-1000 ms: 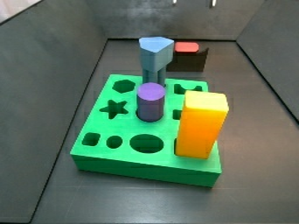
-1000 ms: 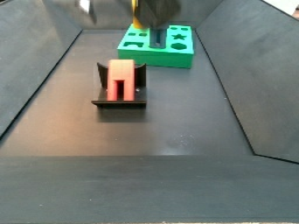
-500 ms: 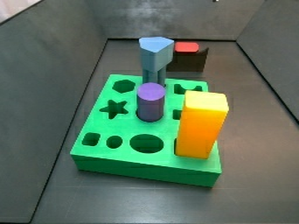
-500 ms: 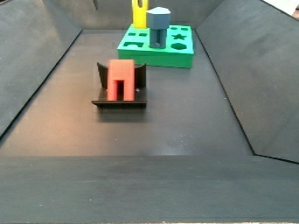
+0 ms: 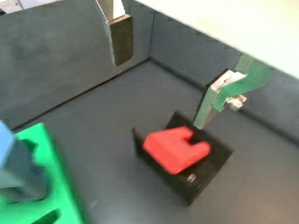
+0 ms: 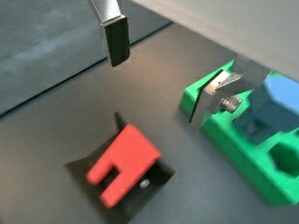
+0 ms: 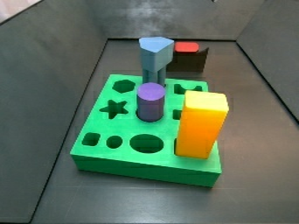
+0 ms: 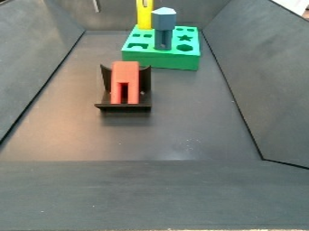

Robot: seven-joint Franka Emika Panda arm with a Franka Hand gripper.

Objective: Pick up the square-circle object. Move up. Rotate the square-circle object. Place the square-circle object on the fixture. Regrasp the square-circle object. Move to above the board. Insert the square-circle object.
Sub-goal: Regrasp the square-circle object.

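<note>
Red square-circle object (image 8: 125, 79) sits on the fixture (image 8: 122, 101), left of centre in a side view, apart from the board (image 8: 163, 50) at upper centre. In a side view only its red top (image 7: 187, 47) shows, upper centre behind the blue piece, on the dark fixture (image 7: 193, 60). In a wrist view the object (image 6: 124, 163) lies w/ two short prongs pointing toward the lower edge, cradled in the fixture (image 6: 158, 179); in a wrist view it (image 5: 176, 148) rests in the fixture (image 5: 202, 178) at lower centre.

Gripper (image 6: 170, 66) hangs above the floor, clear of the object, not touching it. Jaws spread wide w/ nothing between them: one finger (image 6: 115, 39) at upper left, one (image 6: 211, 94) at right centre. In a wrist view the gripper (image 5: 167, 66) shows likewise, fingers (image 5: 121, 38) well apart. Gripper just visible at the top edge of a side view.

Board (image 7: 114, 131) fills mid-frame in a side view, w/ star, circle & oval cut-outs. On it: tall yellow-orange block (image 7: 202, 125) at right, purple cylinder (image 7: 149, 102) at centre, blue-grey piece (image 7: 155, 57) at back. In a wrist view the board's green corner (image 6: 240, 154) shows at right w/ the blue piece (image 6: 281, 101); in a wrist view the green edge (image 5: 44, 179) is at lower left
</note>
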